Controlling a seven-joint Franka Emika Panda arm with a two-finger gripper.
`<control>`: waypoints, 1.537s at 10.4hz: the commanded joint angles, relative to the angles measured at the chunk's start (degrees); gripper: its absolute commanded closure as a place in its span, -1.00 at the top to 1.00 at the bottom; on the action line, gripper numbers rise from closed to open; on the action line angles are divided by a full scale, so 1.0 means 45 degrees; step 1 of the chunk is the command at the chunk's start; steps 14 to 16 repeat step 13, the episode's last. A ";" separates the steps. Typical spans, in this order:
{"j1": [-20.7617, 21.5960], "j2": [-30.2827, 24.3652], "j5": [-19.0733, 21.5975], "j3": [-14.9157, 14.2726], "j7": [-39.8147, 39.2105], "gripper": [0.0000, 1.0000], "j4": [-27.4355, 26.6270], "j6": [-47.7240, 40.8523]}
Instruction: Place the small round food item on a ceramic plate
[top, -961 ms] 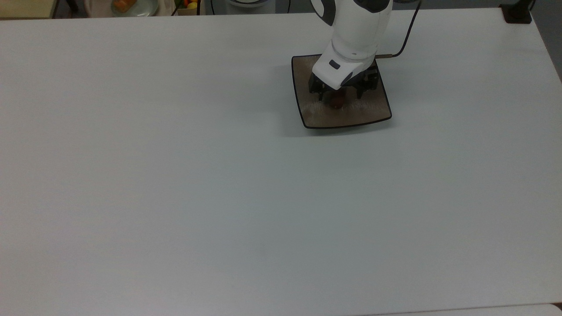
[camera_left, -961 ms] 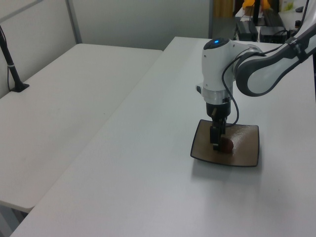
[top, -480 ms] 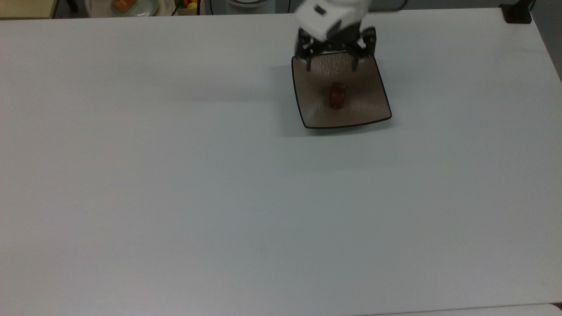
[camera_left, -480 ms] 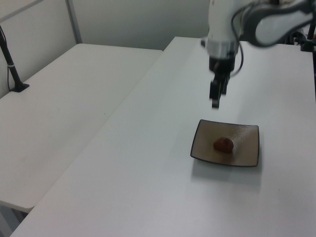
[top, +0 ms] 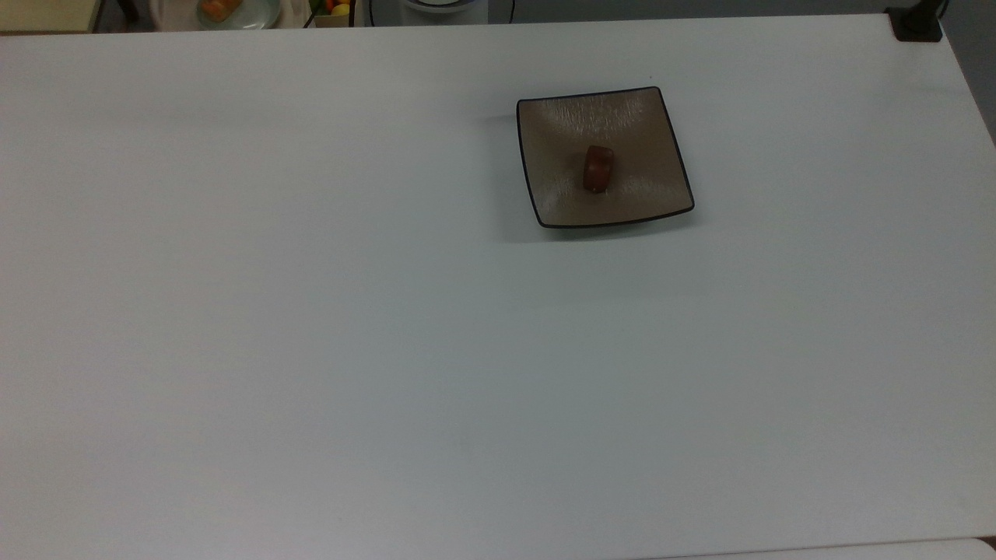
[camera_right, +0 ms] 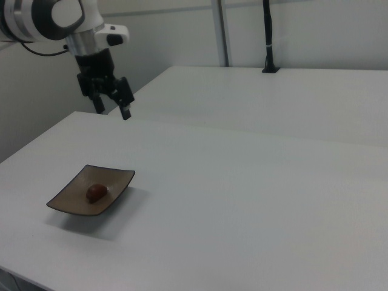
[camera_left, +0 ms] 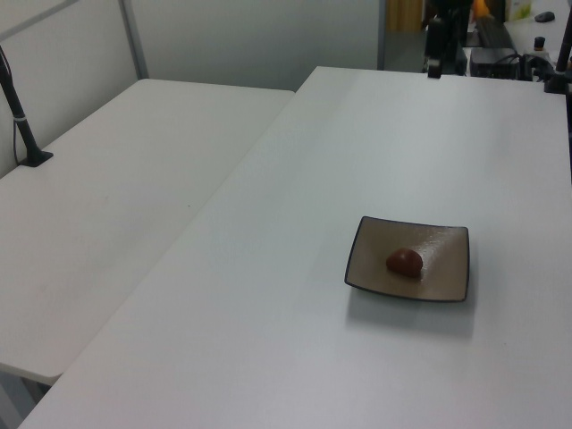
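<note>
You have a broad, matte white table (top: 311,311) with a smooth, even surface. Toward the top view's right sits the square taupe-brown ceramic plate (top: 556,198): shallow, thin black rim, corners turned up, its glaze lightly speckled and catching a pale sheen along the far edge. In the middle of it rests the small round food item (top: 598,168), a glossy dark reddish-brown lump, short and barrel-like, far smaller than the plate and touching nothing but the glaze.

In the right view, going left to right, you see the white arm's black two-finger gripper (camera_right: 111,110) hanging high above the table's far edge, up and behind the plate (camera_right: 115,191), well apart from it. Its fingers (camera_right: 125,113) stand spread with a clear gap and nothing between them. The food item (camera_right: 96,193) lies on the plate's centre there too.

In the left view the plate (camera_left: 447,277) and the lump (camera_left: 404,261) sit on the nearer table.

A second ago the gripper was down on the plate around the lump; half a second ago it had lifted off to the plate's far edge. The lump has stayed where it was set.
</note>
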 commanded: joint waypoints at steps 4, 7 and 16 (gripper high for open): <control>-0.0806 0.0300 0.0228 -0.0722 -0.4524 1.00 -0.0178 0.1272; -0.0806 0.0612 0.0249 -0.0528 -0.4544 1.00 -0.0179 0.1510; -0.1354 0.0828 0.0249 0.0411 -0.4407 1.00 -0.0257 0.1530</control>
